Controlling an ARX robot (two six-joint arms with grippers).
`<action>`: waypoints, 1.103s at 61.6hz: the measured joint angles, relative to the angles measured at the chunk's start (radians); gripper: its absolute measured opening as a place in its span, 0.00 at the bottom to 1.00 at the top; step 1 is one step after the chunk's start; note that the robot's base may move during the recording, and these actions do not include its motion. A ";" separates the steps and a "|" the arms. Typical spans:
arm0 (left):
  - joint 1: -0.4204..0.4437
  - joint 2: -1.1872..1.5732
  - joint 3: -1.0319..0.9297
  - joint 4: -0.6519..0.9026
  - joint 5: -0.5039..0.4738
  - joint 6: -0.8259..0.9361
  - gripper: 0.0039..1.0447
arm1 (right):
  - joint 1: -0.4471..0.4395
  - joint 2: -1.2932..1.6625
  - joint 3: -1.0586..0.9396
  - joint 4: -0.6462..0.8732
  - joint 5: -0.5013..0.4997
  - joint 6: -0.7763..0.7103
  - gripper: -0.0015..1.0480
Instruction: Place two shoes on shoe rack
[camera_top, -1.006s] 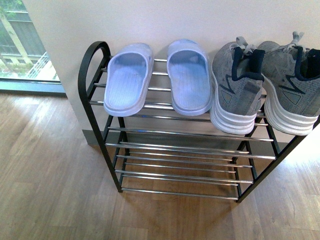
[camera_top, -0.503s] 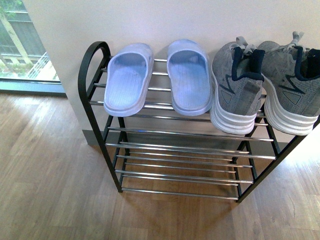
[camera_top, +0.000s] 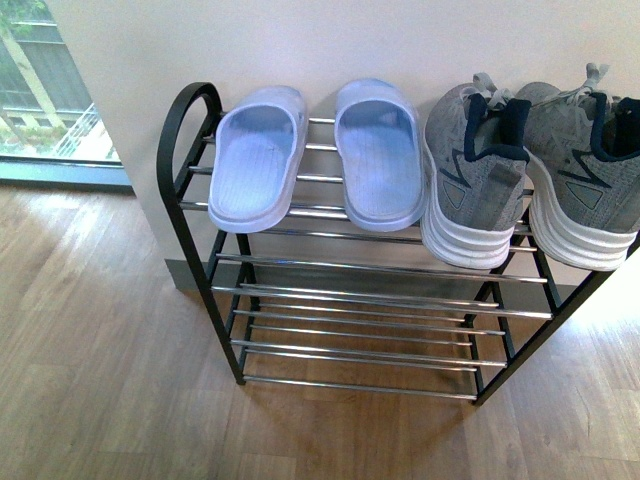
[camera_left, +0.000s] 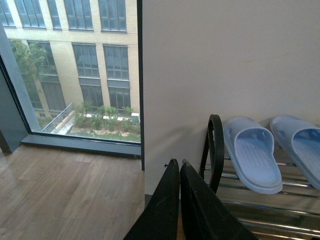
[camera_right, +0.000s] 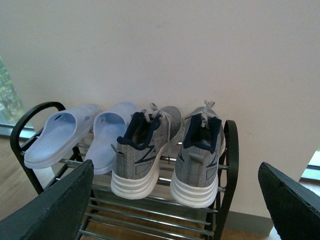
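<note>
Nothing has moved since the earlier front frames: rack, slippers and sneakers lie exactly as before, and neither arm enters the front view. Front view, left to right: a window (camera_top: 45, 85) at the far left, a wood floor (camera_top: 100, 360) below it, and the shoe rack (camera_top: 180, 150) standing against a pale wall (camera_top: 330, 40), its black side frame rounded at the top and its chrome rods running across several tiers. On the top tier lie the left slipper (camera_top: 256, 160) and, just beside it, the right slipper (camera_top: 378, 155), both pale blue, soles down, toes toward the wall. Next comes the left sneaker (camera_top: 472, 180), grey knit with a white sole and navy lining, heel toward the camera and overhanging the front rod; it sits close beside the right slipper, though contact cannot be judged. The right sneaker (camera_top: 585, 180) stands close against it at the rack's right end, partly cut by the frame edge. The lower tiers hold nothing visible. Left wrist view: the left gripper (camera_left: 179, 175) has its two black fingers pressed together with nothing between them, near the rack's left side frame and short of the slippers; a building shows through the window. Right wrist view: the right gripper (camera_right: 182, 200) has its fingers spread wide apart, one at each lower corner of the picture, holding nothing; all four shoes sit on the top tier ahead of it, well clear of both fingers.
</note>
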 joint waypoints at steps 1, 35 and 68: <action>0.000 0.000 0.000 0.000 0.000 0.000 0.11 | 0.000 0.000 0.000 0.000 0.000 0.000 0.91; 0.000 0.000 0.000 0.000 0.000 0.002 0.91 | 0.000 0.000 0.000 0.000 0.000 0.000 0.91; 0.000 0.000 0.000 0.000 0.000 0.002 0.91 | 0.000 0.000 0.000 0.000 0.000 0.000 0.91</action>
